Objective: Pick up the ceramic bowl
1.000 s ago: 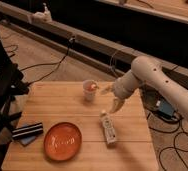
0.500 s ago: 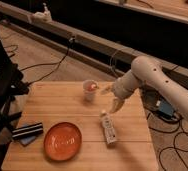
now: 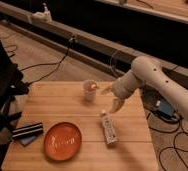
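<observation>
The gripper [image 3: 113, 98] is hovering above the wooden table [image 3: 62, 100], just beside the small cup [image 3: 90, 90], whose reddish contents are blurring past recognition. The arm [image 3: 162, 85] is running off the right edge. The label on the lying bottle [image 3: 107, 129] is showing only as smudges.

Gripper [image 3: 111, 98] beside cup [image 3: 89, 91], ceramic bowl [image 3: 62, 141] apart

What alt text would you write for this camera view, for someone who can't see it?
A white robot arm reaches over a wooden table, its hand toward the picture's right, far from the orange-red ceramic bowl at the lower left. A pale cup stands beside the hand; a white bottle lies in front of it.
</observation>
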`<action>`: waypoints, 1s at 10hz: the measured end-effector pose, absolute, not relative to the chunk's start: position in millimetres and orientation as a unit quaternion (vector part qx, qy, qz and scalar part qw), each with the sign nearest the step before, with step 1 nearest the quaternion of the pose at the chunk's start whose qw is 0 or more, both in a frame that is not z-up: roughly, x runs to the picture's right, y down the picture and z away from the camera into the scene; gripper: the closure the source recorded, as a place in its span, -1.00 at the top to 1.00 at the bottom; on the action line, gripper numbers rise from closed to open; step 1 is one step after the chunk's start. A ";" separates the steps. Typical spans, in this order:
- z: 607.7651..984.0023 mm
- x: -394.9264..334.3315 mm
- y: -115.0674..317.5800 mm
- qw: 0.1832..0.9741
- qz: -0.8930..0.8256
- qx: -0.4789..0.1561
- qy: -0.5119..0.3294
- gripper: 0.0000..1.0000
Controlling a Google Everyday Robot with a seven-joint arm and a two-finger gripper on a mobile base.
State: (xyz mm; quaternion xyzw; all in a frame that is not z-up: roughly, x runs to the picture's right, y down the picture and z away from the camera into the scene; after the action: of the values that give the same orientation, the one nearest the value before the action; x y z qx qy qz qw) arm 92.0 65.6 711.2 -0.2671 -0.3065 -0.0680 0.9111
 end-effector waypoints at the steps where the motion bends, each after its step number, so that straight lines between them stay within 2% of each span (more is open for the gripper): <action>1: 711.2 92.0 65.6 0.911 -0.068 -0.267 -0.307 0.35; 8: 711.1 92.0 65.2 0.911 -0.069 -0.266 -0.307 0.35; 10: 705.0 86.2 62.0 0.906 -0.116 -0.265 -0.307 0.35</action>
State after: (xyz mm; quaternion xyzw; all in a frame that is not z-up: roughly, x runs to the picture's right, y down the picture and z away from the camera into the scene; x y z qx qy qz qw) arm 86.2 62.0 705.0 -0.2653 -0.3075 -0.1165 0.9064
